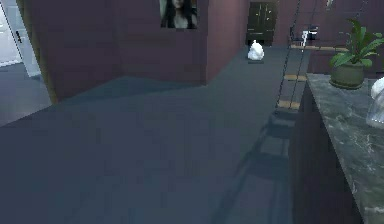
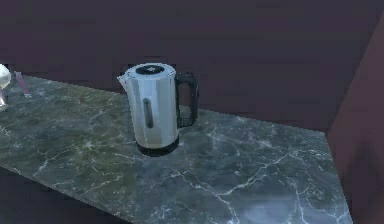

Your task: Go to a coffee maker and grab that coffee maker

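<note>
A silver kettle-shaped jug (image 2: 155, 110) stands upright on a dark green marble countertop (image 2: 260, 185) in the arm side view, a little left of the middle. It has a pointed spout on the picture's left, a round black lid, a looped black handle on the picture's right and a narrow window strip down its front. It is the one appliance here that could answer to the coffee maker of the task, though its shape reads as an electric kettle. Behind the counter is a dark maroon wall (image 2: 250, 45), and a small white object (image 2: 3, 85) sits on the counter at the picture's left edge, well apart from the jug. In the forward view the same marble counter (image 1: 345, 150) runs along the right side, carrying a potted plant (image 1: 352, 58) with broad green leaves and, near it at the right edge, a pale white object (image 1: 377, 100). A grey-blue floor (image 1: 140, 150) stretches ahead to maroon walls. A portrait picture (image 1: 178, 12) hangs high on the far wall, a white lump (image 1: 256, 50) lies on the floor beyond, and a thin ladder-like frame (image 1: 294, 72) stands just past the counter's end. Whether the gripper is apart, together or clamped on anything cannot be told.
</note>
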{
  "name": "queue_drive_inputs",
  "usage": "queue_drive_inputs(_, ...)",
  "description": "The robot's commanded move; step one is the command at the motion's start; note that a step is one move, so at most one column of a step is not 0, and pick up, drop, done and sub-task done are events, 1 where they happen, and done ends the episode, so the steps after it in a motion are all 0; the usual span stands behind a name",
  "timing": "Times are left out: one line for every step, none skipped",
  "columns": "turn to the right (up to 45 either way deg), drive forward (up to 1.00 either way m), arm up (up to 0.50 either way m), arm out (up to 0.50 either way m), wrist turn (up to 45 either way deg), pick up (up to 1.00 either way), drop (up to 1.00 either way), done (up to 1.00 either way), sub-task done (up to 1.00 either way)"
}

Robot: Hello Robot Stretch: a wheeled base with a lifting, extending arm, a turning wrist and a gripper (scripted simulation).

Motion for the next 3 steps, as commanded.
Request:
queue_drive_inputs(0.0,0.0,0.38,0.0,0.0,0.0,0.0,0.0,0.0)
queue_drive_inputs(0.0,0.0,0.0,0.28,0.0,0.0,0.0,0.0,0.0)
queue_drive_inputs(0.0,0.0,0.0,0.0,45.0,0.0,0.0,0.0,0.0)
